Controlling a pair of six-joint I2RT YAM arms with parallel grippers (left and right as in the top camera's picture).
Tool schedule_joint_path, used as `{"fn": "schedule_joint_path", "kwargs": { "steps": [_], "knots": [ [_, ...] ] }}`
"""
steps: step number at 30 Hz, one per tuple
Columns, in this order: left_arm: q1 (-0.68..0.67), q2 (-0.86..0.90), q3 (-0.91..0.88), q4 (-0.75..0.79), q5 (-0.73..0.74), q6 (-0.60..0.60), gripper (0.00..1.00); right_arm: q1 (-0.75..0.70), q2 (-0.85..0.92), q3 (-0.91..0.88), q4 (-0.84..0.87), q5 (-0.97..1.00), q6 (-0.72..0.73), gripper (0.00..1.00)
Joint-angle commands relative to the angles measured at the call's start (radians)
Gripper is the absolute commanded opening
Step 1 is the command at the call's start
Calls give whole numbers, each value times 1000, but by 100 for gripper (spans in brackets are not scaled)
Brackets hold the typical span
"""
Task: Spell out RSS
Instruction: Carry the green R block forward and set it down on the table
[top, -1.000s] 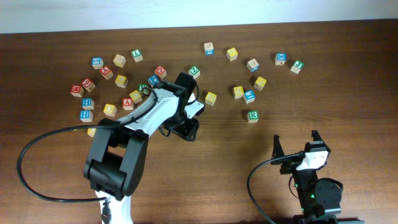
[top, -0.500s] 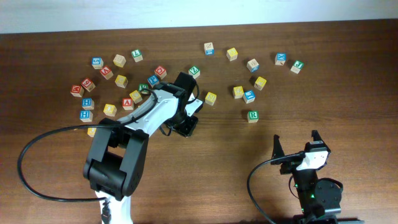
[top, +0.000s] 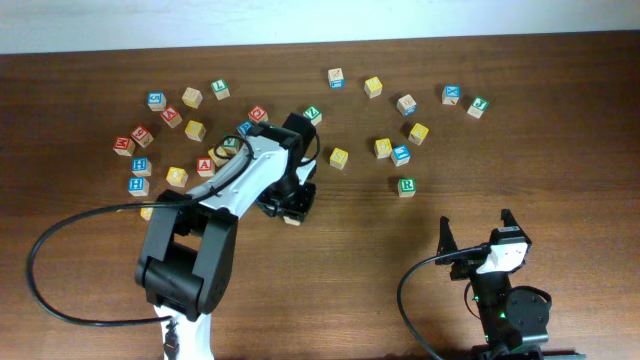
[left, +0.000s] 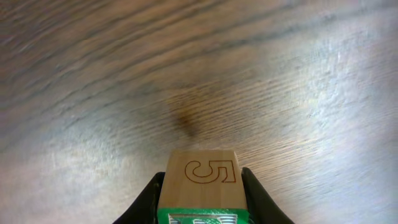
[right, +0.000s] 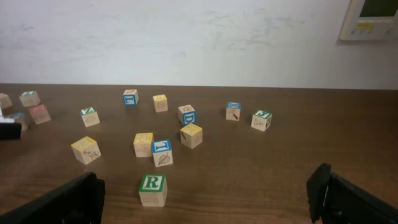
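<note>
Being clamped by the left gripper, a 5 block is held mid-frame — meant for the R block; right gripper spread.

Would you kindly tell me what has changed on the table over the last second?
The left pincer, shut on the 5 cube, has shifted slightly toward the left of the overhead view, and the cube's pale edge now peeks out below it. It has just closed on the cube. The R cube, the loose cubes and the open right pincer stayed put.
</note>
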Motion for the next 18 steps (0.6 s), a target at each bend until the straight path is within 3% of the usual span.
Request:
{"fn": "schedule_joint_path", "kwargs": {
  "steps": [1,3,18],
  "knots": [
    [37,11,21,8,-65,-257,23,-7,-4,-5,-5,9,7,98],
    [66,11,20,11,-93,-327,23,-7,-4,-5,-5,9,7,98],
    [51,11,-50,43,-97,-303,26,-7,-4,-5,-5,9,7,98]
  ]
}}
